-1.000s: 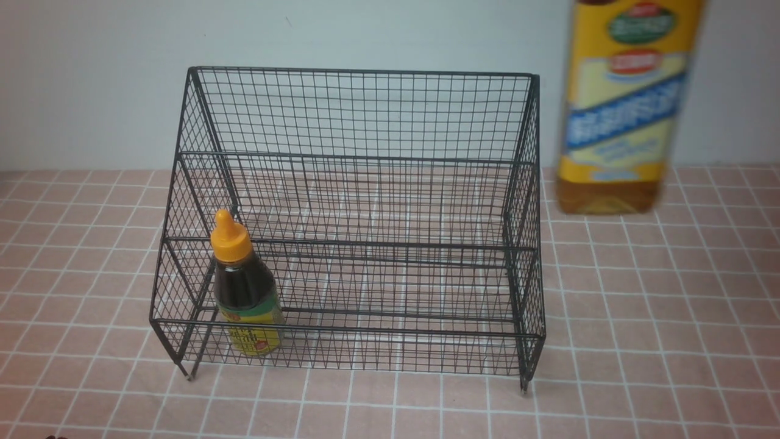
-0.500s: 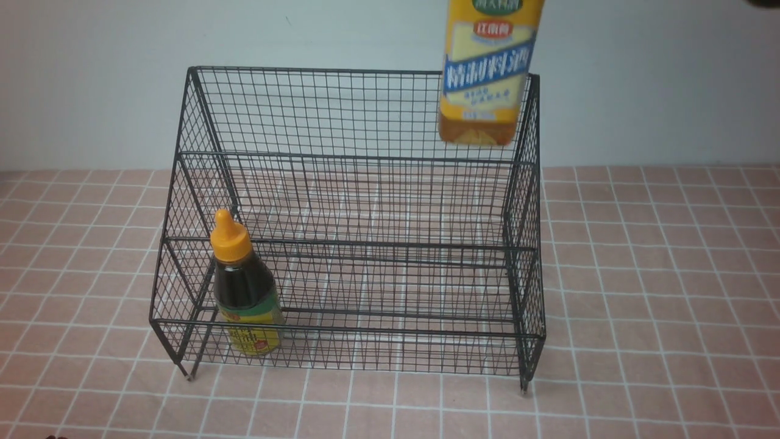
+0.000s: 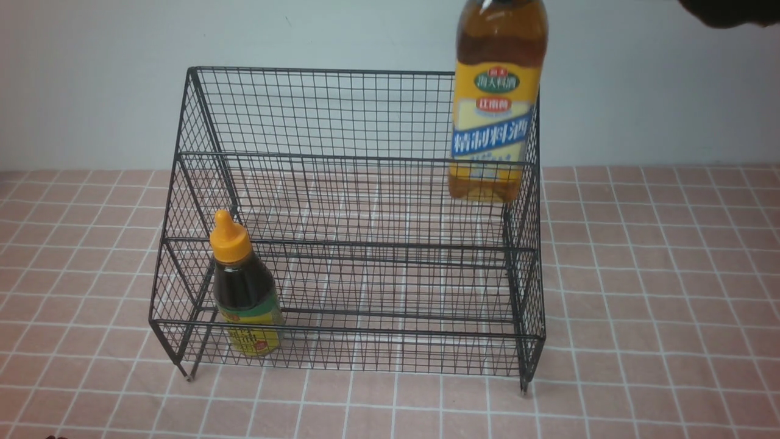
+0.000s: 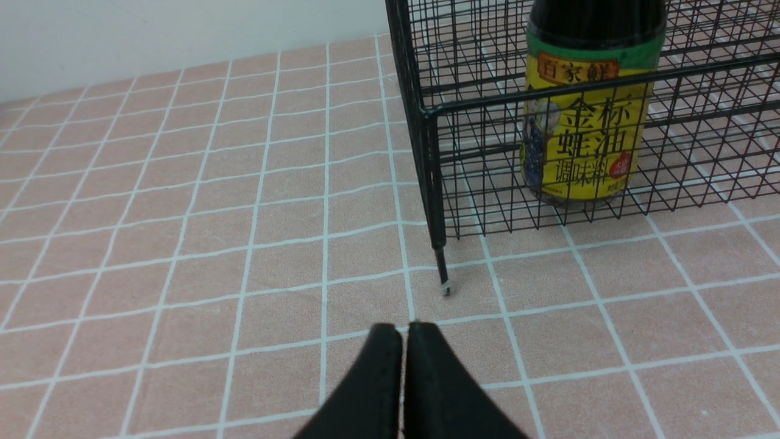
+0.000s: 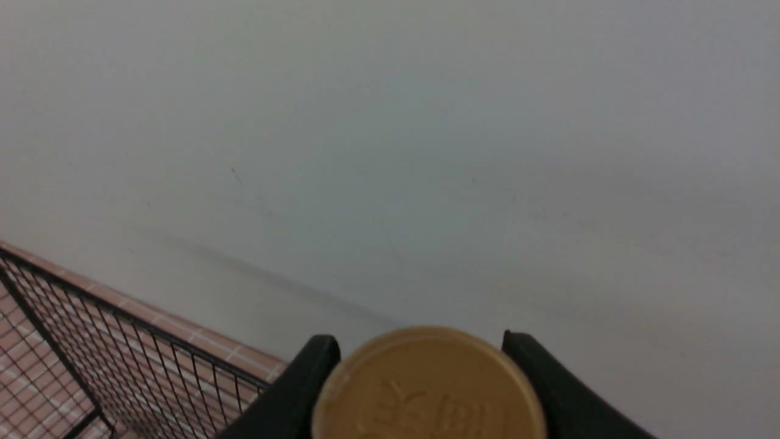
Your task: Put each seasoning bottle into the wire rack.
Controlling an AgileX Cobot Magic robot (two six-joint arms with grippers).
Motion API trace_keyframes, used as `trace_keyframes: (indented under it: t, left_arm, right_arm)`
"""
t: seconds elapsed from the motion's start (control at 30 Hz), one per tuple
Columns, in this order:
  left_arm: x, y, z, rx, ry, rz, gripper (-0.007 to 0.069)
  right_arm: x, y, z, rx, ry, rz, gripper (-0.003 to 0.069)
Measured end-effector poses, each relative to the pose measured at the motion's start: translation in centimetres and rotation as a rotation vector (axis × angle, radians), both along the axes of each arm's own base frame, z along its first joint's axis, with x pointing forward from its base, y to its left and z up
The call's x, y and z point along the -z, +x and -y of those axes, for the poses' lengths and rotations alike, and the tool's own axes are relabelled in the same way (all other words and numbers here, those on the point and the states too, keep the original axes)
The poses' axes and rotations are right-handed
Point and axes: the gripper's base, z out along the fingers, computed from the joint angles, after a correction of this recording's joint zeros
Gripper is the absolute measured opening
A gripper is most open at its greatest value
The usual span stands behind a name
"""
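The wire rack (image 3: 341, 116) stands on the pink tiled table. In its lower tier at the left end stands the small dark-sauce seasoning bottle (image 3: 244, 292) with an orange cap, upright; the left wrist view shows its yellow label (image 4: 579, 146) behind the rack's mesh (image 4: 426, 152). The tall amber bottle (image 3: 495, 122) hangs upright at the rack's right end, its base in the air over the upper tier. My right gripper (image 5: 420, 340) is shut on its gold cap (image 5: 426, 390). My left gripper (image 4: 404, 329) is shut and empty, low over the tiles before the rack's front left leg.
A pale wall rises right behind the rack. The rack's top rear rail (image 5: 122, 317) shows below the right gripper. A dark part of the right arm (image 3: 731, 12) cuts into the front view's top right corner. Pink tiles (image 3: 658, 317) lie around the rack.
The tall amber bottle moved left from beside the rack to over its right end, then came down lower. The small bottle and the left gripper have not moved.
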Motion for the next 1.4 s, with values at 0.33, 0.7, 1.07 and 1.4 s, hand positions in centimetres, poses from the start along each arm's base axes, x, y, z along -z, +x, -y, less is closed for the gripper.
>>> trace_keyframes:
  t: [0.33, 0.7, 1.07, 1.4]
  left_arm:
    - [0.0, 0.0, 0.0, 0.001, 0.002, 0.0, -0.0007]
    - [0.0, 0.0, 0.0, 0.001, 0.002, 0.0, -0.0007]
    - [0.0, 0.0, 0.0, 0.001, 0.004, 0.0, -0.0007]
    - [0.0, 0.0, 0.0, 0.001, 0.004, 0.0, -0.0007]
  right_arm:
    - [3.7, 1.2, -0.6, 0.019, -0.062, -0.183, 0.0313]
    - [5.1, 1.7, -0.9, 0.018, -0.076, -0.231, 0.0314]
    - [-0.8, -1.3, -1.2, -0.047, -0.032, -0.092, 0.0494]
    - [-9.8, -10.3, 4.3, -0.022, -0.042, -0.109, 0.0315]
